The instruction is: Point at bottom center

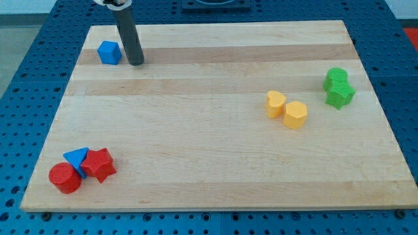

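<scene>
Camera view looks down at a slant on a pale wooden board (215, 143) lying on a blue perforated table (26, 72). My tip (136, 63) — the lower end of a straight dark rod — sits on the board near the view's top-left corner, just beside a small blue cube-like block (109, 52), which is to its left; a narrow gap shows between them, so not touching as far as I can tell. No jaws on this rod, so nothing is grasped; the tip is bare and presses against no block. Bottom-left corner holds a tight cluster: a red cylinder block (64, 177), a blue triangular block (77, 158) and a red star-like block (99, 164), all touching or nearly so, w/ the blue one wedged between the two reds. Right of centre are two yellow blocks side by side — a yellow heart-like block (275, 104) and a yellow hexagonal block (295, 115), close together, contact unclear. Further right, near the board's right edge, two green blocks: a green rounded block (336, 76) at the back and a green star-like block (340, 94) directly in front, apparently touching. Bottom-centre area of the board lies well apart from the tip, approx. diagonally across from it toward the view's bottom.
</scene>
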Controlling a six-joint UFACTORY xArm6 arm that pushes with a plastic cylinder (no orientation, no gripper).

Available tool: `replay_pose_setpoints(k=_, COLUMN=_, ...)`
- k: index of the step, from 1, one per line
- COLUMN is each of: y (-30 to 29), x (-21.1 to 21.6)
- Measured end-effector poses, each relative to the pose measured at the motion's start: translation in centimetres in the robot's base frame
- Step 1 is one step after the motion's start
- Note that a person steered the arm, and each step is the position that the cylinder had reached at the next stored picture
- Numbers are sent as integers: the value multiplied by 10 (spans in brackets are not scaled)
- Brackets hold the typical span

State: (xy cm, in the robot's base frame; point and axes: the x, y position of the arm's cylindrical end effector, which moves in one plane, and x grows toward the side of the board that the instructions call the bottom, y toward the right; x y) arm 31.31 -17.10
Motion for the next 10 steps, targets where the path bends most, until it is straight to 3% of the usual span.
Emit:
replay_pose_setpoints(k=1, y=0, x=5)
replay_pose_setpoints(k=4, y=94, x=177)
replay_pose_setpoints(k=7, y=261, x=290)
replay_pose_setpoints(k=9, y=275, x=287)
replay_pose_setpoints(k=10, y=315, x=244)
